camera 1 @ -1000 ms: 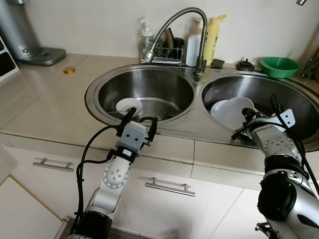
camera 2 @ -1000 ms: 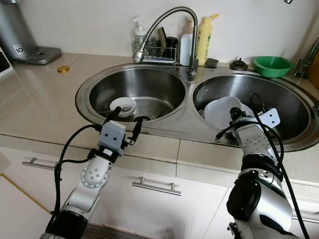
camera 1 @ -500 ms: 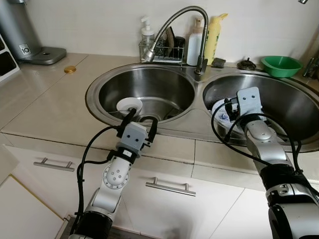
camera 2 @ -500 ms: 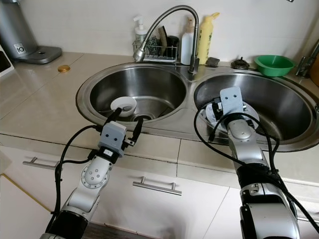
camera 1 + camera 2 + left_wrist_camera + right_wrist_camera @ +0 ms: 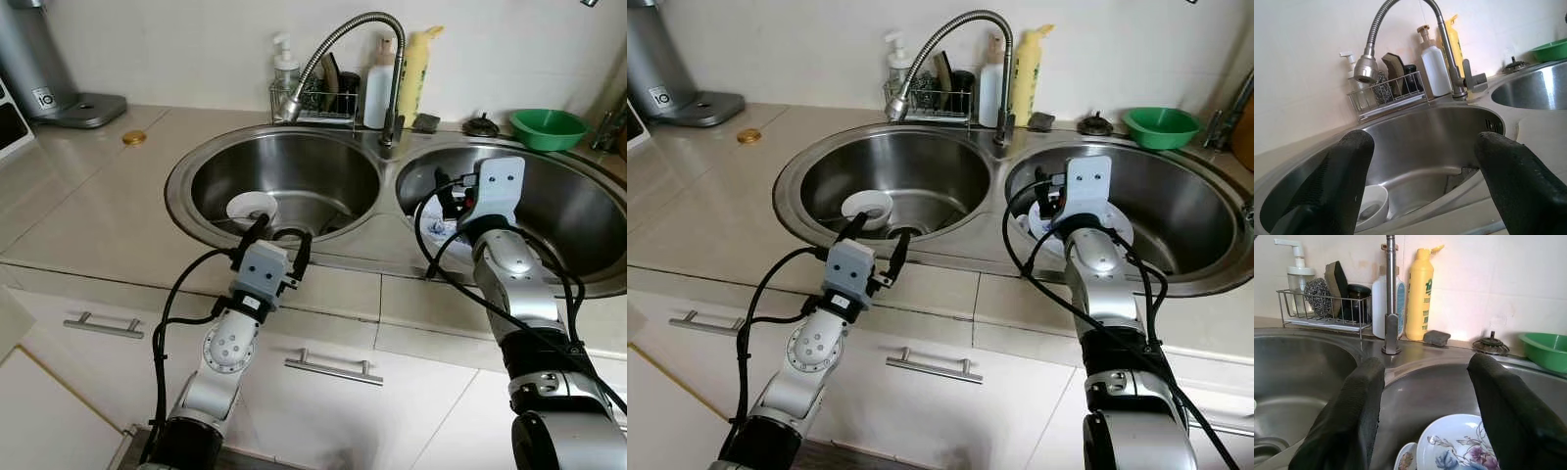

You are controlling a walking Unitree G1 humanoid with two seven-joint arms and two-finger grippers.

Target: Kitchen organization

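My right claw (image 5: pixel 1422 406) hangs open above the flowered plate (image 5: pixel 1459 448), which lies in the right sink basin (image 5: pixel 1185 211), frame right.

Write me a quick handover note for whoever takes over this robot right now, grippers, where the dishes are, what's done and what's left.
Left gripper: open, empty, hovering at the near rim of the left sink basin.
Right gripper: open, empty, over the near side of the right sink basin, above the floral plate.
Dishes: small white bowl sits on the left basin floor; the floral plate lies in the right basin with another dish edge beside it.
Done: plate put in the right basin and let go.
Left: move the empty arms away, probably.
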